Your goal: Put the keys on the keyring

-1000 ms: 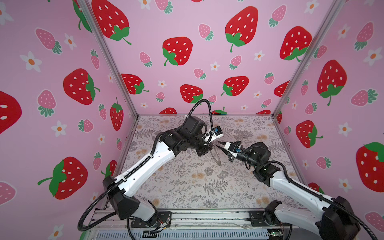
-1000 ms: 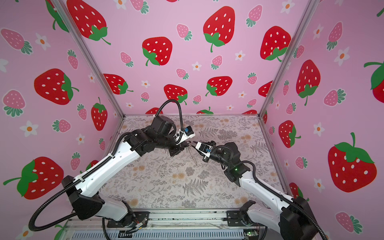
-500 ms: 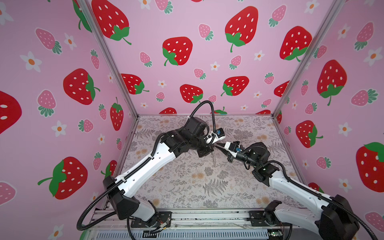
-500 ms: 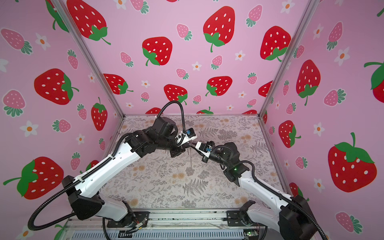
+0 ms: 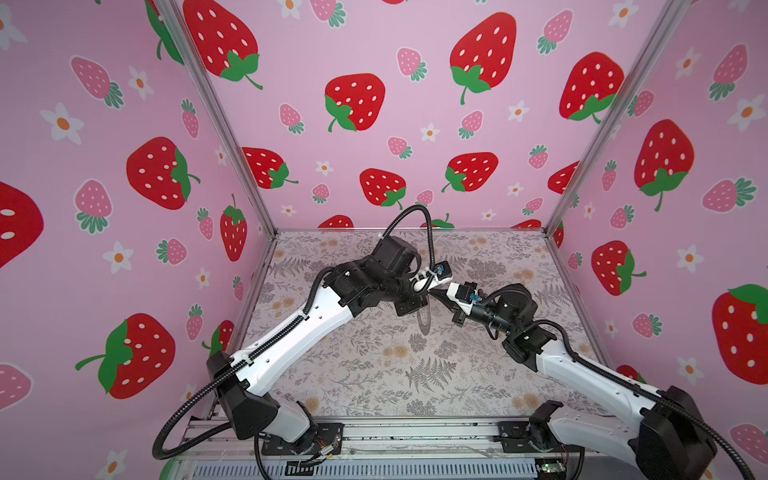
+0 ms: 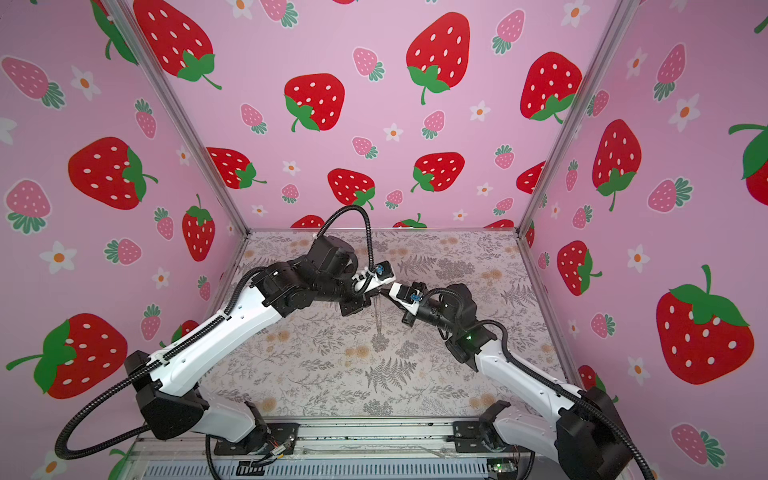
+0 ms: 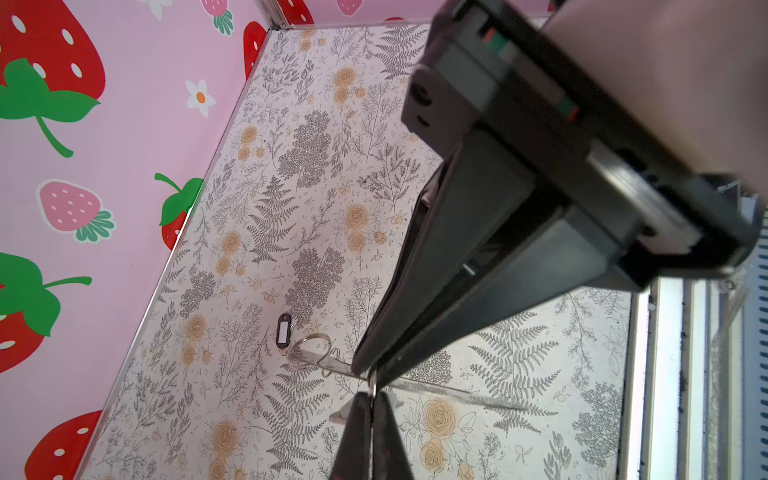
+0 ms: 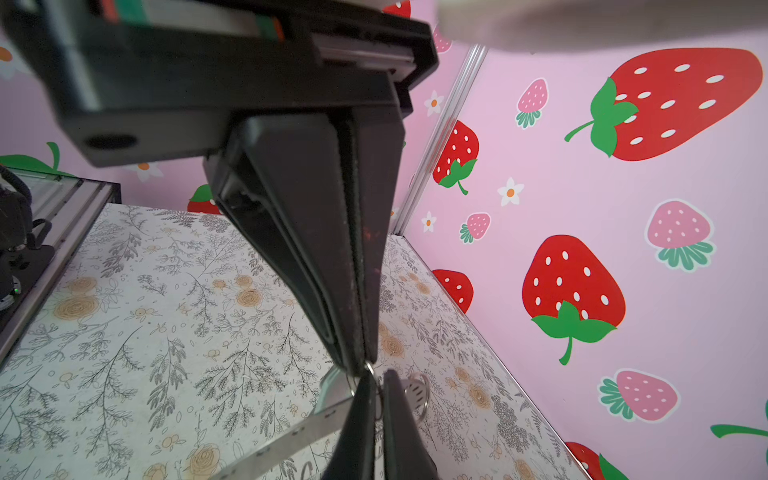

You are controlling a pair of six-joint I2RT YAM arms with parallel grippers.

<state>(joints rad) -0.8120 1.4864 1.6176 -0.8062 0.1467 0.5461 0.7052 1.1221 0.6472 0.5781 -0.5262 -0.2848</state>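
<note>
One keyring (image 8: 291,440), a flat, silvery, hole-rimmed metal ring, hangs over the floral mat (image 5: 374,374), at 6 o'clock from two meeting grippers. One black-rimmed oval tag (image 7: 284,329) sits beside two wire loops (image 7: 311,347). From 9 o'clock the left gripper (image 5: 430,291) clamps the rim. From 4 o'clock the right gripper (image 5: 439,295) pinches a loop.

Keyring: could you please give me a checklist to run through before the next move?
1. Left gripper shut on the keyring: ok.
2. Right gripper shut at the small wire loop: ok.
3. That loop truly pinched by the right gripper: cannot tell.
4. Keyring hanging clear of the table: ok.
5. Black-rimmed tag already threaded on the keyring: cannot tell.
</note>
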